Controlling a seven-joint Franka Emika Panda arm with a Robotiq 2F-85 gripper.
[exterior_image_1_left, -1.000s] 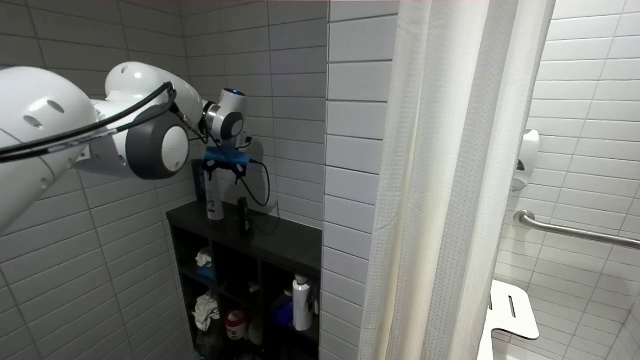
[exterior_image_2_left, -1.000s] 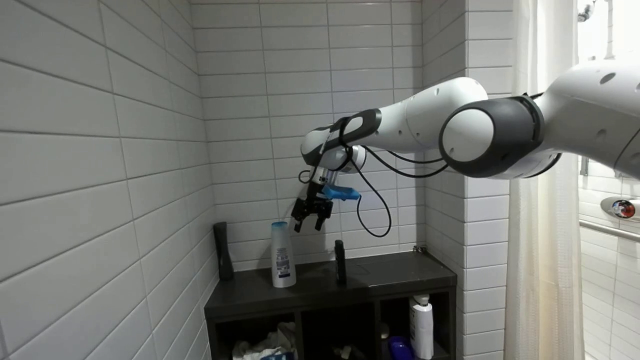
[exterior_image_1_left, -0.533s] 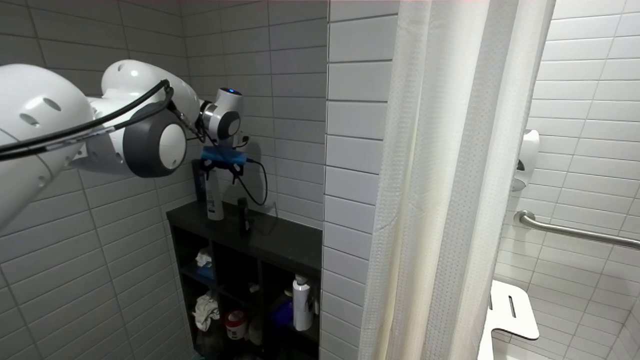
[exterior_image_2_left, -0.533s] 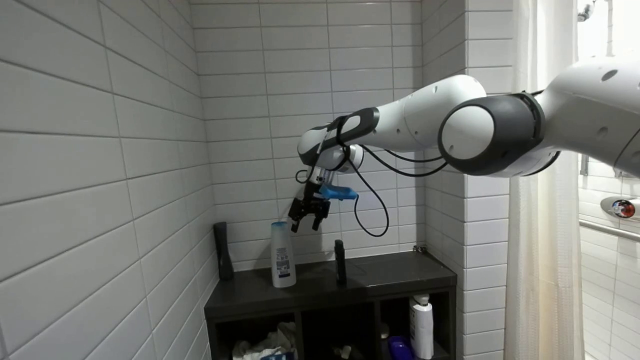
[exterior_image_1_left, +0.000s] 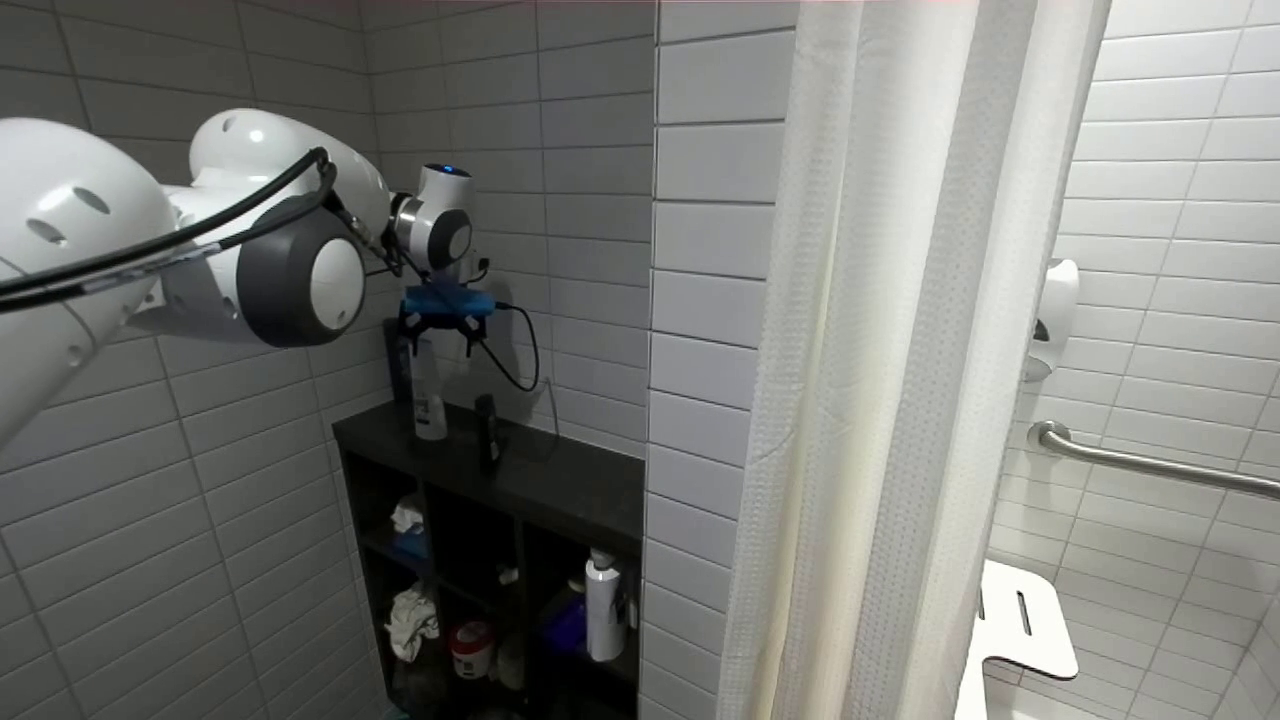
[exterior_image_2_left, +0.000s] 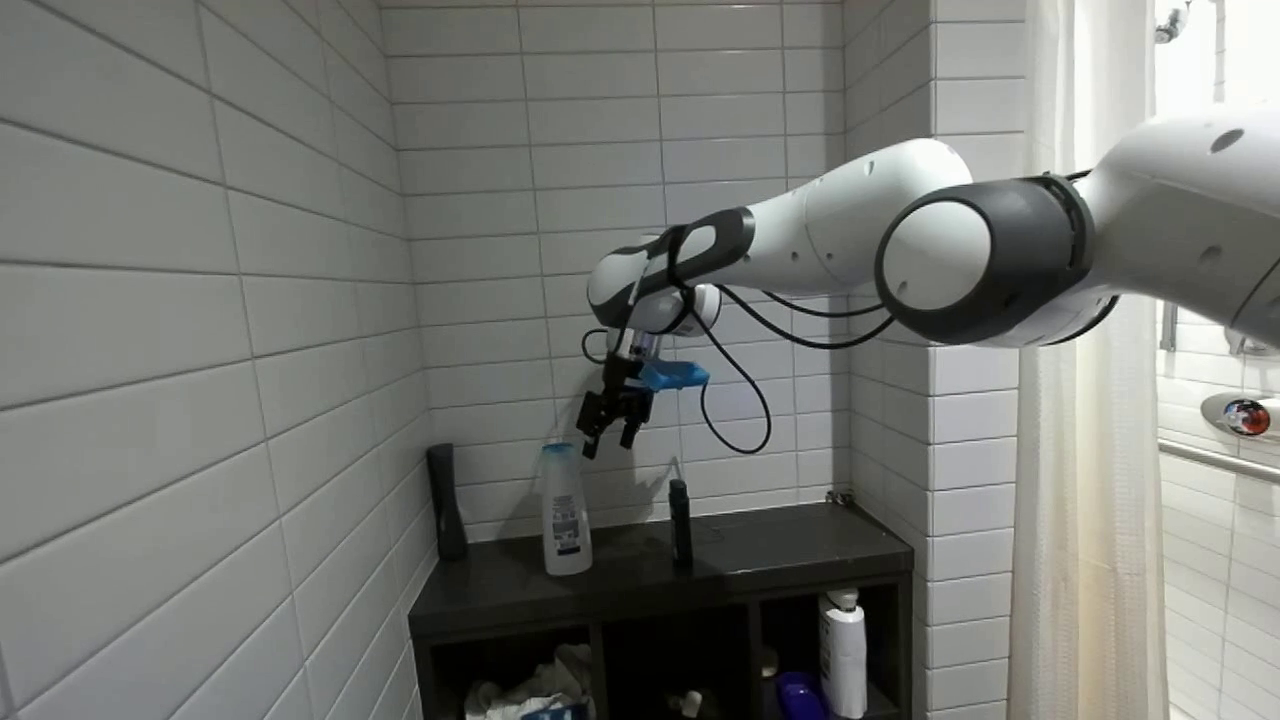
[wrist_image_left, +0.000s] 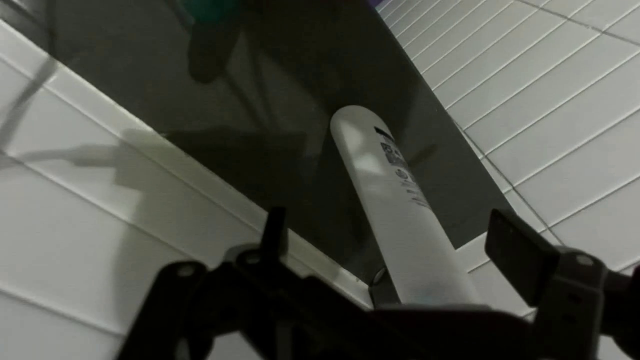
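Observation:
My gripper (exterior_image_2_left: 609, 445) hangs above a dark shelf unit, fingers spread, holding nothing. Nearest to it is a white bottle (exterior_image_2_left: 567, 510) with a blue cap, upright on the unit's top; the gripper appears slightly right of the cap and level with it. In the wrist view the bottle (wrist_image_left: 400, 225) shows between the spread fingers (wrist_image_left: 520, 255), with gaps on both sides and its top hidden by the gripper. A slim black container (exterior_image_2_left: 681, 525) stands to the right. A dark waisted item (exterior_image_2_left: 446, 505) stands by the left wall. A teal thing (wrist_image_left: 207, 10) tops the wrist view.
The shelf top (exterior_image_2_left: 790, 535) meets tiled walls behind and at the left. Below, compartments hold cloths (exterior_image_2_left: 540, 680), a white bottle (exterior_image_2_left: 845, 650), a purple item (exterior_image_2_left: 800, 695) and a red-and-white tub (exterior_image_1_left: 472, 648). A curtain (exterior_image_1_left: 880, 350) hangs to the right. A cable (exterior_image_2_left: 745, 380) loops beside the gripper.
The arm and gripper have shifted a little left and upward in both exterior views. The bottle and the other items stand where they were, and the fingers stay spread.

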